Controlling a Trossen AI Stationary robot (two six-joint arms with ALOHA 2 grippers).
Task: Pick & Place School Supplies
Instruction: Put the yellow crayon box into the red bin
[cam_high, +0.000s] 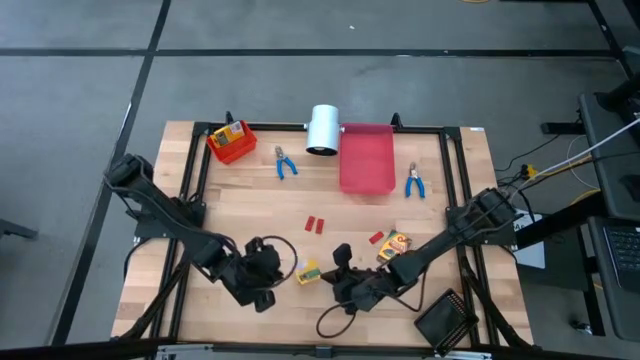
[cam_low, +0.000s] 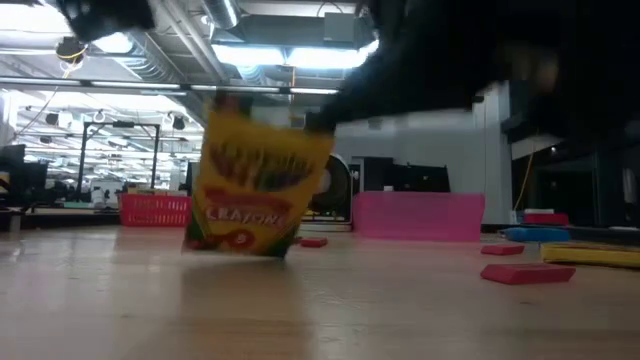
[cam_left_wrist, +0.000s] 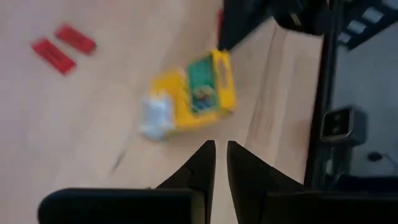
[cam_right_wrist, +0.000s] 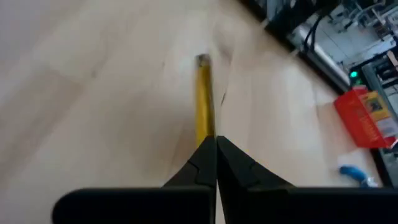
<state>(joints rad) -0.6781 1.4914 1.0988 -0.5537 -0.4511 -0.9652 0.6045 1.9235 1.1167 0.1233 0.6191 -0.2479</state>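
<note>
The crayon box (cam_low: 255, 185) looms closest at counter (cam_low: 300, 310) level. It is tilted, its long axis leaning off upright and its printed face toward me. From above, the same box (cam_high: 307, 272) sits well to the front of the pink bin (cam_high: 366, 160) and a little toward its left-arm side.

The right claw (cam_right_wrist: 216, 140) has its fingers pressed together on a thin yellow edge of the box, which runs straight out from the tips. At counter level the dark arm blots out the box's upper corner, so the exact grip point is hard to make out.

The left claw (cam_left_wrist: 217, 146) hangs just beside the box, on the side away from the right claw. Its fingers are nearly together with only a sliver between them, and they hold nothing.

A second box (cam_high: 397, 243) lies flat in front of the pink bin. Two red blocks (cam_high: 315, 224) lie between the bin and the held box. One pair of blue pliers (cam_high: 286, 163) lies to the bin's left and another pair (cam_high: 414, 182) to its right, handles pointing to the front. The room behind is fairly sharp.
</note>
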